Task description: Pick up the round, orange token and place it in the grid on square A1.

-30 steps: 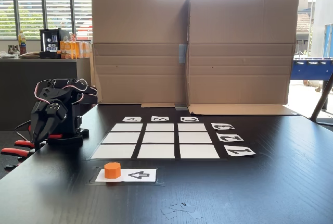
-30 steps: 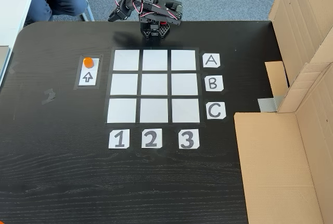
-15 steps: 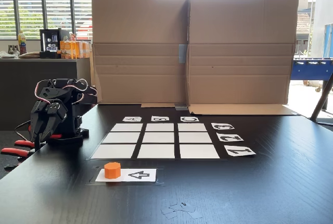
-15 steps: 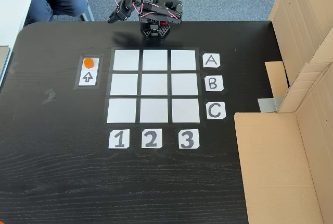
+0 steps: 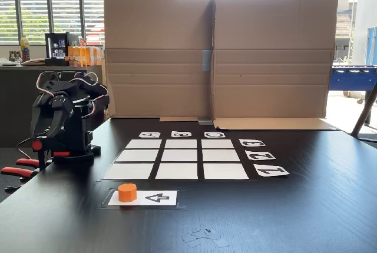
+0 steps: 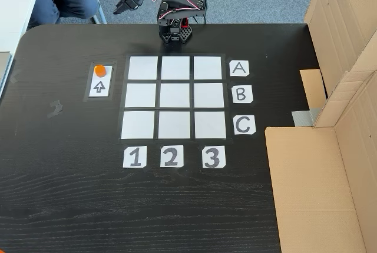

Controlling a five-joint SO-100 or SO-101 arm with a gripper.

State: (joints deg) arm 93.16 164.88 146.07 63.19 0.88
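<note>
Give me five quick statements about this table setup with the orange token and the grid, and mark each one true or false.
1. The token sits on the arrow card. True.
2. The token is already on square A1. False: that cell is bare.
3. The gripper holds the token. False: it hangs well away from the token, near the arm's base.
4. The grid has nine white cells. True.
5. In the fixed view from above, the number cards lie between the arm and the grid. False: they lie along the grid's edge farthest from the arm.

Orange token (image 6: 100, 69); white grid (image 6: 174, 97), black gaps; black table (image 6: 70, 194).
</note>
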